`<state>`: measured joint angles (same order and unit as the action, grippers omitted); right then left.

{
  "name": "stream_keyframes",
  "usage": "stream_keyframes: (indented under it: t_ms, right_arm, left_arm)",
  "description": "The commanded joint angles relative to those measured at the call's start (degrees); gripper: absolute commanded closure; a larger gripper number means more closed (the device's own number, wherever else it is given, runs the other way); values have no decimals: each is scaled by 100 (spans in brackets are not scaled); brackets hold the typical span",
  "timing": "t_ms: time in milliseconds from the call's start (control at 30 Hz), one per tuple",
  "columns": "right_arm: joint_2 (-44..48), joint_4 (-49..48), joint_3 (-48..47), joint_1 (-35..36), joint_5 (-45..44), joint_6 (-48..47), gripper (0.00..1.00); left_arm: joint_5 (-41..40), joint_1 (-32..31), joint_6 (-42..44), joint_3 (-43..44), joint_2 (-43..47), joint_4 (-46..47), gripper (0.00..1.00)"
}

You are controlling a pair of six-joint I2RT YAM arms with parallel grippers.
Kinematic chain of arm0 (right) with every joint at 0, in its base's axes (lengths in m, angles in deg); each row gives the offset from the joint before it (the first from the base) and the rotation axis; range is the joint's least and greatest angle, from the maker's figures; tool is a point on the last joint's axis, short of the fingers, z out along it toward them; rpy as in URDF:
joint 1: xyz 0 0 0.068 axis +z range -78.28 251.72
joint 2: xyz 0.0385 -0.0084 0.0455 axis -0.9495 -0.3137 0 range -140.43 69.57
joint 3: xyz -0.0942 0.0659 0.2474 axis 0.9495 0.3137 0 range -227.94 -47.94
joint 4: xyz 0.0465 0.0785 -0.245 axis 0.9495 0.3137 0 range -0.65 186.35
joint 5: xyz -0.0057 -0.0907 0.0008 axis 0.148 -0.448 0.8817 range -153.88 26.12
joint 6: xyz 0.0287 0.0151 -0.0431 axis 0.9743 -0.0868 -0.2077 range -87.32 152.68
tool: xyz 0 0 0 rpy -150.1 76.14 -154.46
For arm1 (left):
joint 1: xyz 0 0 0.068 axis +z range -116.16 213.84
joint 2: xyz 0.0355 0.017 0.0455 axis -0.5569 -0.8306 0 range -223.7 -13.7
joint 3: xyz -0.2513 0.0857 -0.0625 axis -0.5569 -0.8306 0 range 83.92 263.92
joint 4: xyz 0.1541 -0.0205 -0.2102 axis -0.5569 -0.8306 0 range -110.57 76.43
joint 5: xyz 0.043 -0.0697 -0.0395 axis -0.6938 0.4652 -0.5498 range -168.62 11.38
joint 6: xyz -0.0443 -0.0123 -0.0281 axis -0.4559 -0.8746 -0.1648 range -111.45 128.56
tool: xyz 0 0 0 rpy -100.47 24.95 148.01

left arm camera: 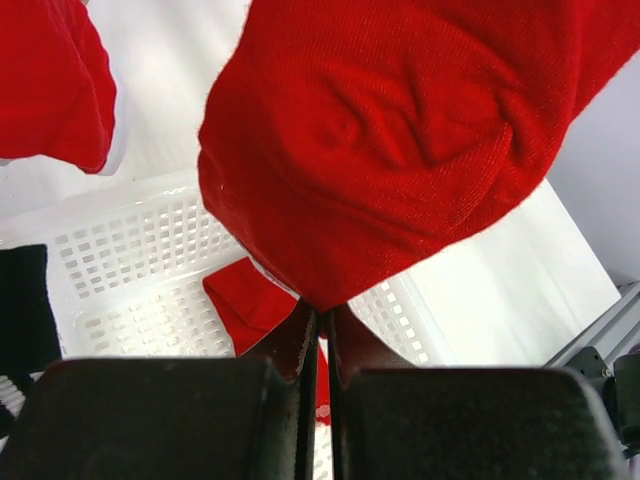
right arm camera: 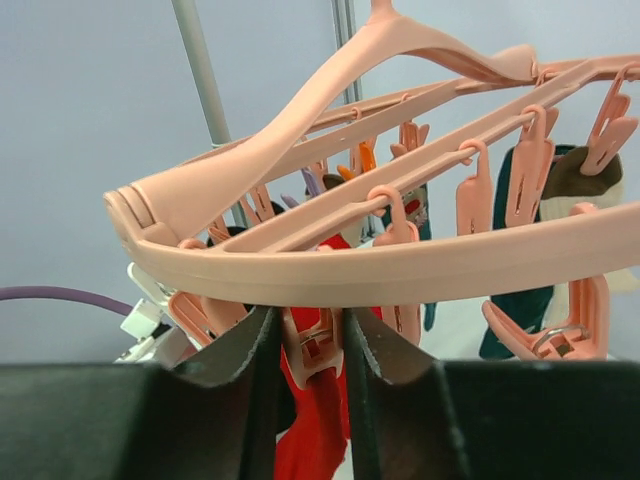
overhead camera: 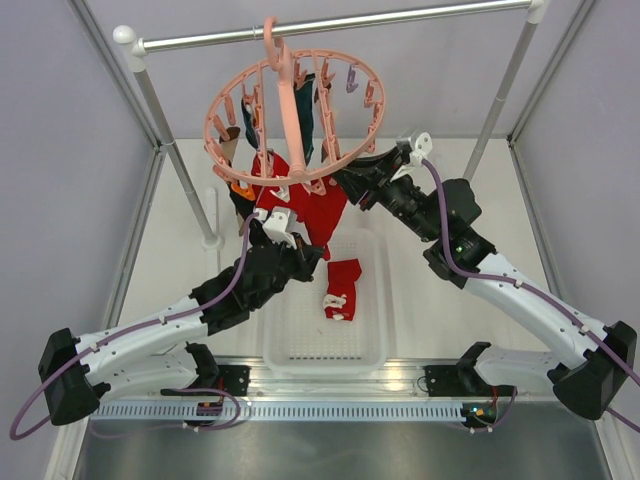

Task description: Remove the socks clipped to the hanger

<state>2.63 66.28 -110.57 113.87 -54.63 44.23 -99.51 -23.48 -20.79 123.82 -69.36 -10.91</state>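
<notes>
So, the left end effector [left arm camera: 320,318] is clenched tight on the bottom tip of a soft red fabric sock [left arm camera: 400,140], which hangs right above its fingers. Below and beyond it a white perforated plastic basket [left arm camera: 130,250] sits on the desk [overhead camera: 420,310], with another red sock [left arm camera: 245,300] lying inside. The right end effector [right arm camera: 312,335] is tucked up under the rim of the round salmon-pink plastic hanger ring [right arm camera: 330,270], squeezing a small salmon-pink plastic clip [right arm camera: 318,350] between its fingers. Red fabric dangles just under that clip. A dark teal sock [right arm camera: 515,310] hangs further off.
</notes>
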Motion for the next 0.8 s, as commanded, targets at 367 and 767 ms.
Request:
stream_keyframes:
  t_ms: [367,767]
  right_arm:
    - [163,-22,-206,-14,-556,14,98]
    - [190,505,-329,-14,-1250,-118,98]
  left_arm:
    - [374,-25,-203,97,-225,7,98]
    - [972,-25,-89,317,-718,104,37]
